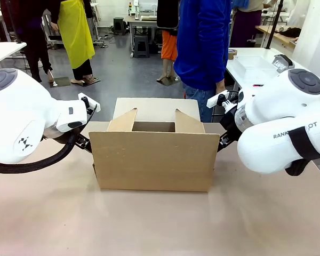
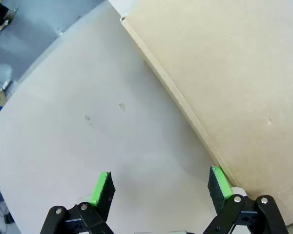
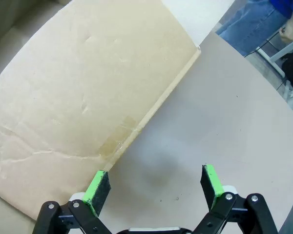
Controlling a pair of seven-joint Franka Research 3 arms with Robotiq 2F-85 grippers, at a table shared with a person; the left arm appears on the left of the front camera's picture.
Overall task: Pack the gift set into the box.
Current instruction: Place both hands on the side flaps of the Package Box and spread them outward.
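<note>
The box [image 1: 154,160] is a large brown cardboard carton standing in the middle of the table with its top flaps raised. My left arm [image 1: 37,114] reaches to its left side and my right arm [image 1: 277,122] to its right side. In the left wrist view my left gripper [image 2: 159,180] is open well above the tabletop, one green pad [image 2: 219,181] right at the box wall [image 2: 234,73]. My right gripper [image 3: 154,179] is open too, one pad [image 3: 97,185] against the box wall [image 3: 88,83]. The gift set is out of view.
A person in a blue top [image 1: 202,42] stands just beyond the far edge of the beige table [image 1: 160,224]. A white side table [image 1: 254,66] with a clear container stands at the back right. Bare tabletop lies in front of the box.
</note>
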